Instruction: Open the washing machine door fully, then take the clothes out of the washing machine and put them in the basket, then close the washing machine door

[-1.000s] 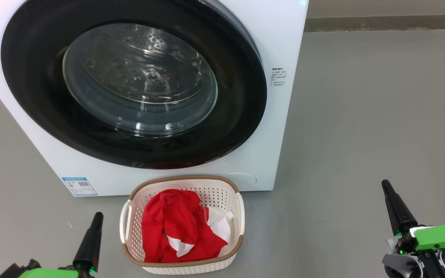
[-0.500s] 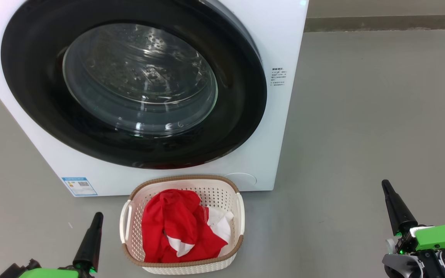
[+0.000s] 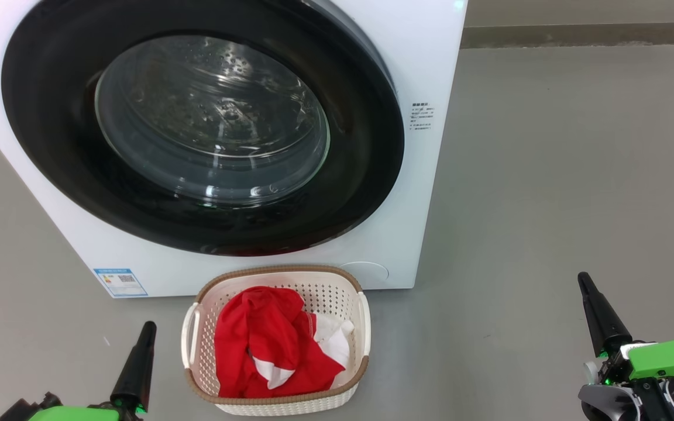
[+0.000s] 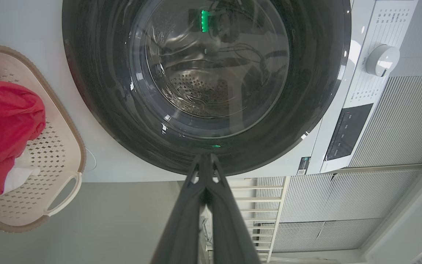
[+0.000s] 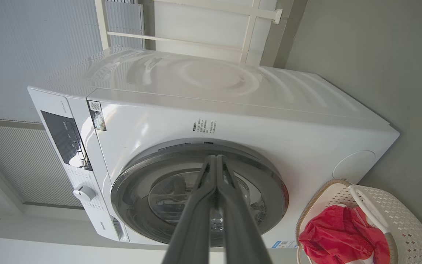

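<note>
Fingers of the left gripper and right gripper are pressed together, holding nothing, low on either side of the basket. Clothes lie heaped in the basket, which stands on the floor just before the washing machine. The washing machine door appears shut. Risk: an unlatched door could swing out against the basket; a careless left-arm sweep could tip it, spilling garments.
</note>
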Available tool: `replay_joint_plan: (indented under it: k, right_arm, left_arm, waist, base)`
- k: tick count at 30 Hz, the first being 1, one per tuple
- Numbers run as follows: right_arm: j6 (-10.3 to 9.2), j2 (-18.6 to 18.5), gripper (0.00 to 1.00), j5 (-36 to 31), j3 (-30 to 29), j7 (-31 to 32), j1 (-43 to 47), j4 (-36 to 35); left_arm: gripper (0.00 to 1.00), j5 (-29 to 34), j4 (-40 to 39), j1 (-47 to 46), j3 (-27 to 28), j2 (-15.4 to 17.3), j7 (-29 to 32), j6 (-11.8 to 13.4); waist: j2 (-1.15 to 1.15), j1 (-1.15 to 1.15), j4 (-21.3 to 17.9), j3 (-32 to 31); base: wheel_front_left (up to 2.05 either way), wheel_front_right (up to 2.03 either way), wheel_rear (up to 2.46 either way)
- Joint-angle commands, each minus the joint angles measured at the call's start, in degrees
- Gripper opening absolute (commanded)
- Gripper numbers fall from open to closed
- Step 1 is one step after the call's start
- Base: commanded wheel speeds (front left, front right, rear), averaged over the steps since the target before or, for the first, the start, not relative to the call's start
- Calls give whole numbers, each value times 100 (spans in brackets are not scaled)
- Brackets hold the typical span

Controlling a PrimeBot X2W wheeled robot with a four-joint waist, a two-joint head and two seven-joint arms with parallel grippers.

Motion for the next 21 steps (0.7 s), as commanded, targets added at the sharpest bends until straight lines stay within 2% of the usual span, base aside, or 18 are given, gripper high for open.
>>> replay_joint_plan:
  k: [1, 21]
  right_arm:
    - [-4, -48, 0, -3, 85, 34, -242, -171]
    - [-4, -47, 0, -4, 83, 35, -242, -170]
  left_arm:
    - [0, -32, -118, -231, 213, 51, 34, -40]
    - [0, -31, -118, -232, 215, 50, 35, -40]
  waist:
    - [0, 0, 0, 0]
    - [0, 0, 0, 0]
  base:
    - [0, 0, 0]
    - [0, 0, 0]
